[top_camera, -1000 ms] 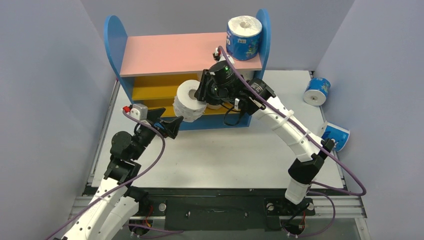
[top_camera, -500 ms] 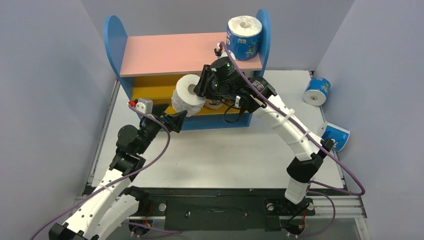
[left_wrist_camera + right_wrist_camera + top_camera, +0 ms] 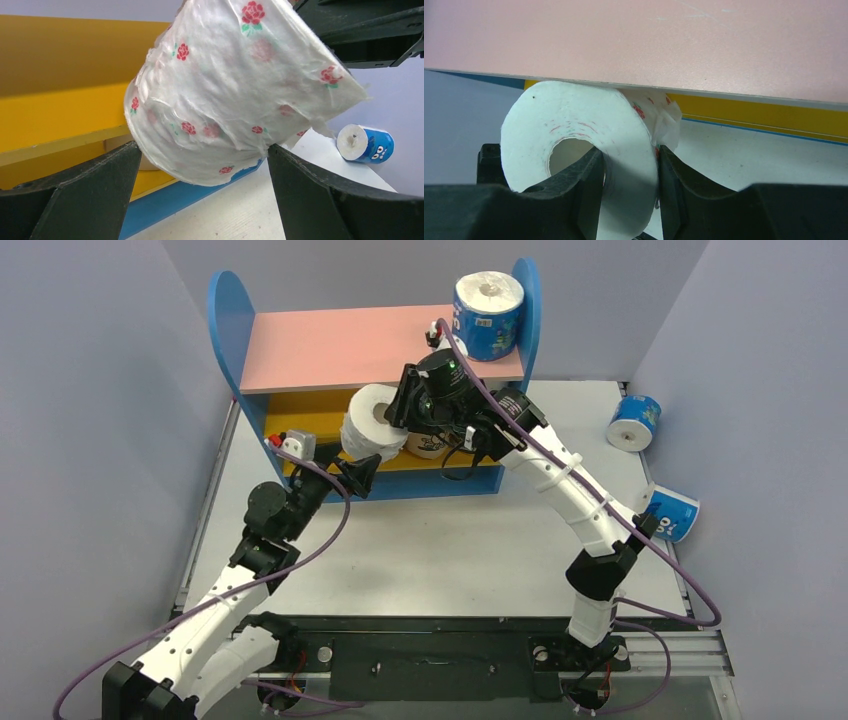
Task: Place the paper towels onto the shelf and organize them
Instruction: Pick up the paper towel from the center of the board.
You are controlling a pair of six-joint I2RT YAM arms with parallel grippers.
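My right gripper (image 3: 392,422) is shut on the wall of a white paper towel roll (image 3: 368,422) printed with small red roses, one finger in the hollow core, the other outside (image 3: 630,185). It holds the roll tilted at the front of the shelf (image 3: 330,345), just under the pink top board (image 3: 634,40). My left gripper (image 3: 357,472) stands open right below the roll (image 3: 240,90), its dark fingers (image 3: 75,195) on either side of the roll's lower edge. A blue-and-white roll (image 3: 489,302) stands on the pink top at the right. A tan roll (image 3: 428,446) sits on a yellow board.
Two blue-and-white rolls lie on the table at the right, one (image 3: 634,422) near the back wall and one (image 3: 672,513) by the right arm's elbow; one of them (image 3: 365,144) shows in the left wrist view. Grey walls close in both sides.
The right gripper has carried the white roll up and back toward the shelf front. The left arm has reached forward after it, its open gripper staying just under the roll.
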